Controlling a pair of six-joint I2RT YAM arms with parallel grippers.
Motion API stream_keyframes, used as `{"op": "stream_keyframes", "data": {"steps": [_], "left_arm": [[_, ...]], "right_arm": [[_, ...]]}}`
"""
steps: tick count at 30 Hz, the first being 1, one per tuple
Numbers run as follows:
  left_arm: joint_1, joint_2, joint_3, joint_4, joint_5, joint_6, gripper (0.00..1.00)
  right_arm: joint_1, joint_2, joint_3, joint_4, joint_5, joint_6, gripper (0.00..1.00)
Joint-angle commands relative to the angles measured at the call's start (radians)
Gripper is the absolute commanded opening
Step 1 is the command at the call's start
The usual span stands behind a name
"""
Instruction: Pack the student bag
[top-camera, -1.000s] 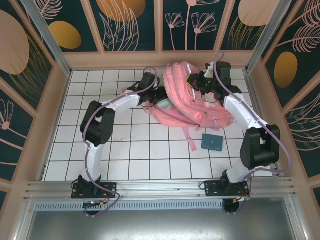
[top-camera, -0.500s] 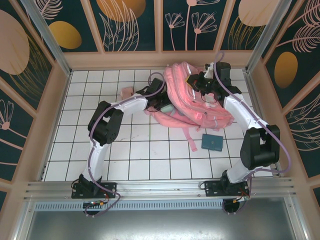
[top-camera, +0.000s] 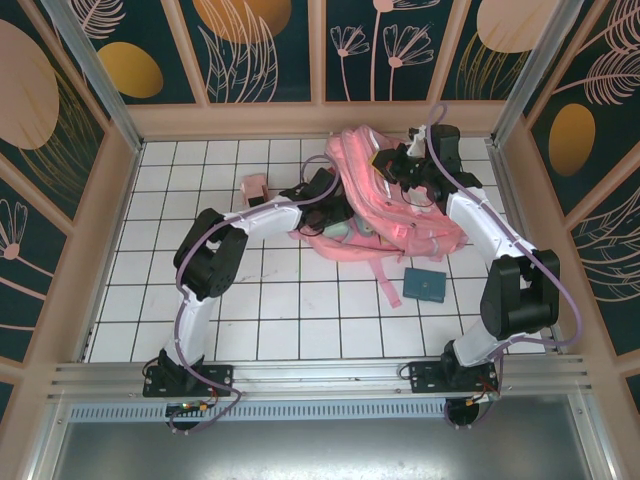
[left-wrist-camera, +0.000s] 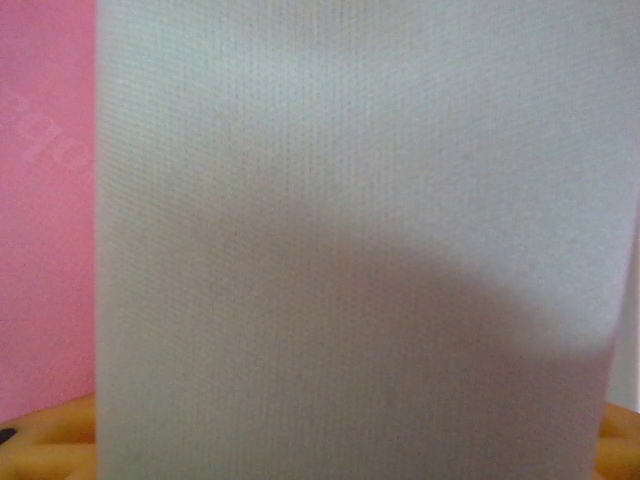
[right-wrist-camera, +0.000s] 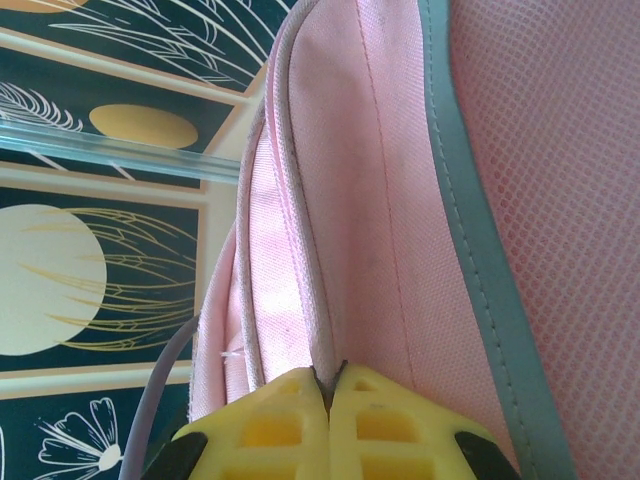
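1. The student bag (top-camera: 400, 205) lies on the white tiled table (top-camera: 226, 307), toward the far right of it, near the back wall. One pink strap (top-camera: 384, 278) trails from it toward the near edge.
2. Right gripper (right-wrist-camera: 328, 392): the jaws are pinched together on a thin fold of the bag's pink fabric, with the yellow fingers (right-wrist-camera: 275, 425) meeting on either side of it. In the top view this gripper sits at the far upper edge of the bag.
3. In the right wrist view, a grey stripe (right-wrist-camera: 480, 250) runs along the bag beside a pink mesh panel (right-wrist-camera: 560, 150).
4. Left gripper (top-camera: 330, 196): the arm reaches in from the left and its end is against the bag's left side.
5. In the left wrist view, a pale woven surface (left-wrist-camera: 350, 230) lies across the space between the yellow fingers (left-wrist-camera: 40, 445) – their tips show at the two lower corners, so they stand apart. Whether they grip the surface cannot be told. Pink fabric shows to the left of it.
6. A pale green item (top-camera: 347, 231) shows at the bag's near left edge, just beside the left arm's end. What it is cannot be told.
7. A teal flat book (top-camera: 425, 285) lies on the table just in front of the bag, beside the strap – apart from both grippers.
8. A small pink object (top-camera: 253, 186) sits on the table left of the bag, close to the left arm's forearm.
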Motion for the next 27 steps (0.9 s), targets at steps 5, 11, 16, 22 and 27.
{"op": "stream_keyframes", "data": {"steps": [5,11,16,22,27], "left_arm": [[-0.034,-0.035,0.007,-0.116,0.062,0.001,0.90],[-0.031,-0.084,0.041,-0.157,0.031,0.020,0.99],[-0.025,-0.135,0.045,-0.197,-0.001,0.044,0.99],[0.008,-0.210,0.018,-0.214,-0.062,0.118,0.99],[0.113,-0.260,-0.048,-0.229,-0.089,0.162,0.98]], "right_arm": [[0.010,-0.028,0.010,0.083,-0.022,-0.016,0.00],[0.007,-0.035,0.004,0.078,-0.020,-0.023,0.00],[0.000,-0.041,0.001,0.073,-0.020,-0.027,0.00],[-0.007,-0.040,-0.003,0.074,-0.025,-0.030,0.00],[-0.008,-0.042,-0.007,0.075,-0.026,-0.029,0.00]]}}
